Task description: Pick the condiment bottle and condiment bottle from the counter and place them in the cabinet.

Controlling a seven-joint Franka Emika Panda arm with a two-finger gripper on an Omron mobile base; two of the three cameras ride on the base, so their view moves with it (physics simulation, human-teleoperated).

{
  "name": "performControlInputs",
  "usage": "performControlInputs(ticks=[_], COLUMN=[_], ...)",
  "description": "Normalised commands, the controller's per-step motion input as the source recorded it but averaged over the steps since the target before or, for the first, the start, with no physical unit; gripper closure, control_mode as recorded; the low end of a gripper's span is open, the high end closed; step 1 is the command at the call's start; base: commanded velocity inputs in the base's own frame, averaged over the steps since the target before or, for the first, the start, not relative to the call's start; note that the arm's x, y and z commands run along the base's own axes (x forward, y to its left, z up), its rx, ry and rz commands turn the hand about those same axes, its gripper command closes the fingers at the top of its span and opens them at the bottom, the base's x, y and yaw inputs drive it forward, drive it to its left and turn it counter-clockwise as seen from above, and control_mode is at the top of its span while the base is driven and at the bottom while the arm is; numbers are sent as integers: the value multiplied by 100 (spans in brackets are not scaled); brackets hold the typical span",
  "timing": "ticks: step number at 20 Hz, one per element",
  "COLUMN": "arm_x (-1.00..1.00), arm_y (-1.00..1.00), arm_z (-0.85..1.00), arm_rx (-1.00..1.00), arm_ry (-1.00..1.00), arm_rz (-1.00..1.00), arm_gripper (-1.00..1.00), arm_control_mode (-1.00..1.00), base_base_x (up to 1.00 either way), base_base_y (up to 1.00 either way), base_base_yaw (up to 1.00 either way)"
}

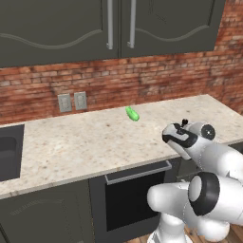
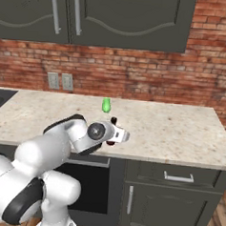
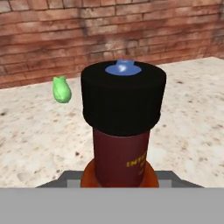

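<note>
Hand view — claw (image 3: 120, 181) round bottle (image 3: 122, 127)

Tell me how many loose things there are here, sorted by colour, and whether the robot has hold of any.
Dark red bottle with a black cap, held in the gripper: 1
Green bottle lying on the counter: 1
Total: 2

We were in a kitchen. We saw a speckled stone counter (image 1: 85, 142) under dark wall cabinets (image 1: 57, 28), a red brick backsplash (image 1: 156, 76), and a sink (image 1: 9, 152) at the left.
</note>
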Motion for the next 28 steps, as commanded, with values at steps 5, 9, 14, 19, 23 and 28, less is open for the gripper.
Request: performControlInputs(ticks=[5, 9, 14, 19, 23, 28], arm_x=[-31, -19, -19, -35, -35, -33], arm_y=[15, 13, 8, 10, 9, 5], arm_z=[31, 23, 25, 4, 0, 0], arm_rx=[0, 0, 0, 0, 0, 0], arm_ry=[0, 0, 0, 0, 0, 0], arm_rz=[5, 4, 5, 5, 6, 6], arm_gripper=[100, 100, 100, 100, 100, 100], arm_control_mode=[-100, -100, -100, -100, -100, -100], base_base_x=[0, 0, 0, 0, 0, 0], base_base_y=[0, 0, 0, 0, 0, 0], base_base_yaw=[0, 0, 0, 0, 0, 0])
